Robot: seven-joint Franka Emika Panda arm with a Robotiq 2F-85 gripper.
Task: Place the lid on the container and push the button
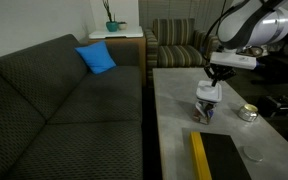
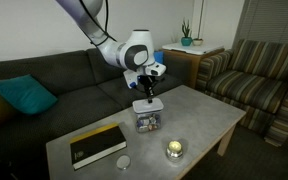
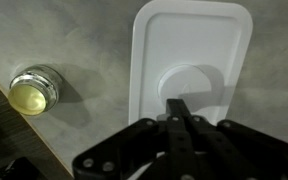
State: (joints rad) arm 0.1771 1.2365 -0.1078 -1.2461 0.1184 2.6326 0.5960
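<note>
jaws: clenched tight, gripping nothing, tips together and pointing down | white rounded-oblong plastic lid [image 3: 189, 45]: directly under the tips, at its round dimple; contact unclear | clear cup-like container [image 2: 147, 123]: capped by the lid, upright on grey bench [image 2: 199, 115] | small round yellowish tin [image 3: 34, 90]: nearby, apart
</note>
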